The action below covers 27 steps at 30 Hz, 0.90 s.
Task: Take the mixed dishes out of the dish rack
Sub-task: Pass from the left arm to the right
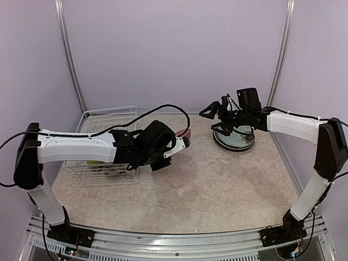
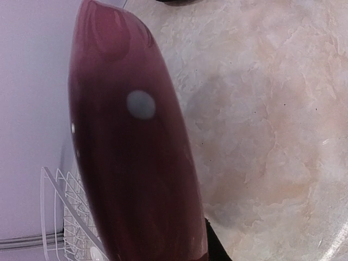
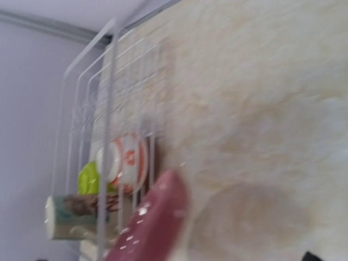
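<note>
My left gripper (image 1: 183, 143) is shut on the rim of a pink polka-dot plate (image 1: 185, 132), held on edge just right of the white wire dish rack (image 1: 103, 117). In the left wrist view the plate (image 2: 130, 152) fills the left half, with one black finger (image 2: 218, 247) beside its lower edge. Inside the rack sit a white-and-red bowl (image 3: 124, 162), a lime-green bowl (image 3: 86, 178) and a cream printed mug (image 3: 68, 216), seen past the blurred pink plate (image 3: 155, 220). My right gripper (image 1: 213, 119) hangs open and empty at the back, left of a stack of plates (image 1: 235, 140).
The stack of plates rests on the marble-patterned table (image 1: 206, 190) at the back right, partly under my right arm. Pale walls and metal posts (image 1: 70, 60) close in the back and sides. The rack's corner (image 2: 57, 217) shows at the lower left of the left wrist view.
</note>
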Motion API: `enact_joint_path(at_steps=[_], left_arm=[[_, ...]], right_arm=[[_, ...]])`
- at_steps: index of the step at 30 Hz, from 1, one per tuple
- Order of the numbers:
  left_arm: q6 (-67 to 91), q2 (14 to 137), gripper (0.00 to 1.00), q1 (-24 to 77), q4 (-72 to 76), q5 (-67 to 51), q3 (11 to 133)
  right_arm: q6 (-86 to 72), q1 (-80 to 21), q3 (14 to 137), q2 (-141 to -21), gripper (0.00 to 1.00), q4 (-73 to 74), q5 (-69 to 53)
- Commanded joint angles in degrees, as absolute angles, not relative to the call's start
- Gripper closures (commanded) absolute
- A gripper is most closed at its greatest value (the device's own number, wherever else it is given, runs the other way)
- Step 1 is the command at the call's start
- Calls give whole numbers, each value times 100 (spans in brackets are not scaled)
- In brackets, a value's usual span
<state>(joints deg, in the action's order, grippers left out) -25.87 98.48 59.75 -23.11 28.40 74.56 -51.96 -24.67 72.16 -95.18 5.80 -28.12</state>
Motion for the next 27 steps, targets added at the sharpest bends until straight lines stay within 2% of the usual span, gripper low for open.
enact_joint_path(at_steps=[1, 9, 17, 27], left_arm=[[-2844, 9902, 100, 6086, -1407, 3533, 7617], [-3066, 10143, 100, 6238, -1222, 3810, 7629], [-3178, 10373, 100, 6280, -1129, 4018, 7672], [-3416, 10640, 100, 6383, -938, 4264, 7704]], right_arm=[[-5555, -2847, 7460, -9928, 1, 405, -3090], [-5776, -3346, 7741, -10520, 3, 383, -3359], [-6196, -3473, 7523, -10614, 20, -61, -3620], [-6618, -3480, 7220, -10710, 26, -654, -3824]])
